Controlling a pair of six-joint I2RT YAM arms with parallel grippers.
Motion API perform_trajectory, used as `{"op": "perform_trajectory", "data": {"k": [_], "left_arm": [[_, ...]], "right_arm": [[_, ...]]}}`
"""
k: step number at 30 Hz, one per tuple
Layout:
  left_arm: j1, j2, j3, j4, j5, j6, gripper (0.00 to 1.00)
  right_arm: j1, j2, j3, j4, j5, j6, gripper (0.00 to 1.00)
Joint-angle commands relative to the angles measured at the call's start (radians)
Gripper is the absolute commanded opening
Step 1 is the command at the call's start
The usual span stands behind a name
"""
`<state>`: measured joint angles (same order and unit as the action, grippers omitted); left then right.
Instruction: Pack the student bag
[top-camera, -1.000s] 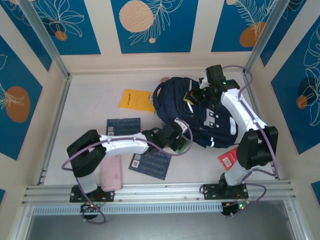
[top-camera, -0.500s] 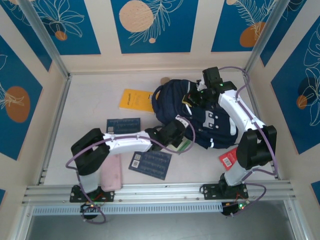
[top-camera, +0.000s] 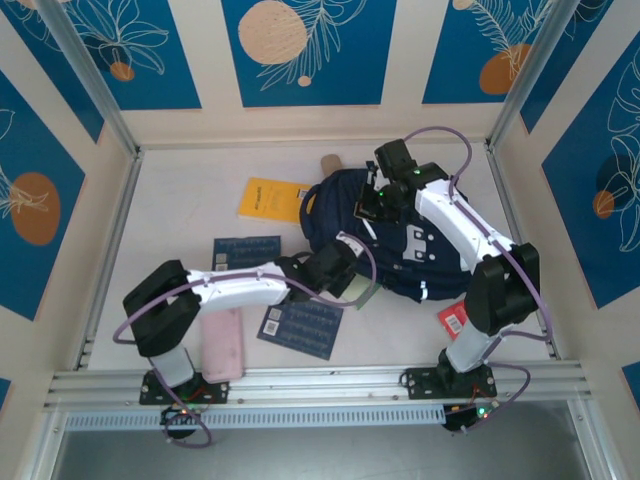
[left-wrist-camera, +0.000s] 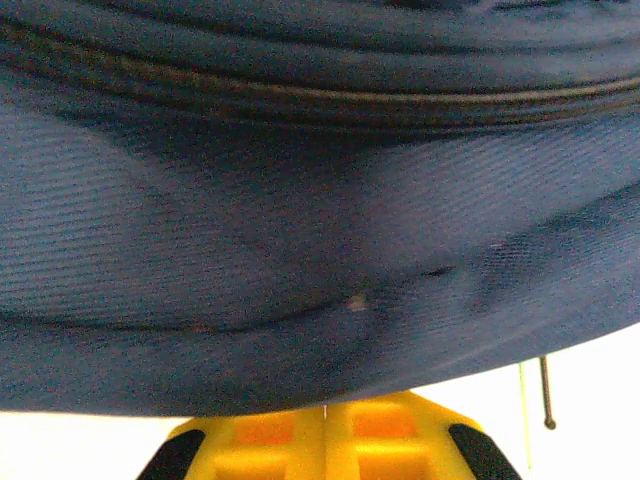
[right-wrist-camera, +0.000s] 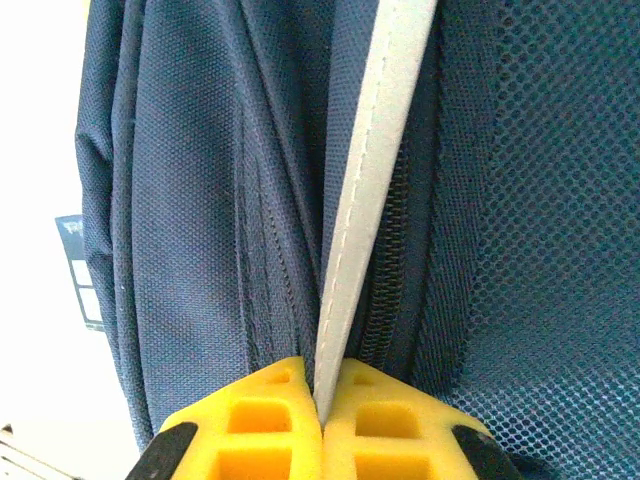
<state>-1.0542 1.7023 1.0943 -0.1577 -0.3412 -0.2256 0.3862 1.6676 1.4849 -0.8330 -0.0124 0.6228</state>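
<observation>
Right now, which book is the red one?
The red book, beside the right arm at the student bag's near corner. The yellow book, small blue book and big blue book all lie further left.

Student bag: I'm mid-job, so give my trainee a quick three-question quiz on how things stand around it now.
1. True or false: the right gripper is shut on a white stripe of the student bag.
2. What colour is the soft case beside the left arm's base? A pink; B green; C black.
3. How many dark blue booklets lie on the table left of the bag?

Key: 1 true; 2 A; 3 two.
</observation>
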Motion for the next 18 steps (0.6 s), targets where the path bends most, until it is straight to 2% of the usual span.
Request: {"op": "perform_trajectory", "data": {"k": [1, 18], "left_arm": [[0.026, -0.058, -0.025, -0.032, 0.002, 0.003, 0.00], [0.188, -0.208, -0.133, -0.100, 0.089, -0.069, 0.00]], "right_arm": [[0.017, -0.006, 0.028, -0.019, 0.049, -0.080, 0.00], [0.103, 0.003, 0.013, -0.018, 0.106, -0.225, 0.00]]}}
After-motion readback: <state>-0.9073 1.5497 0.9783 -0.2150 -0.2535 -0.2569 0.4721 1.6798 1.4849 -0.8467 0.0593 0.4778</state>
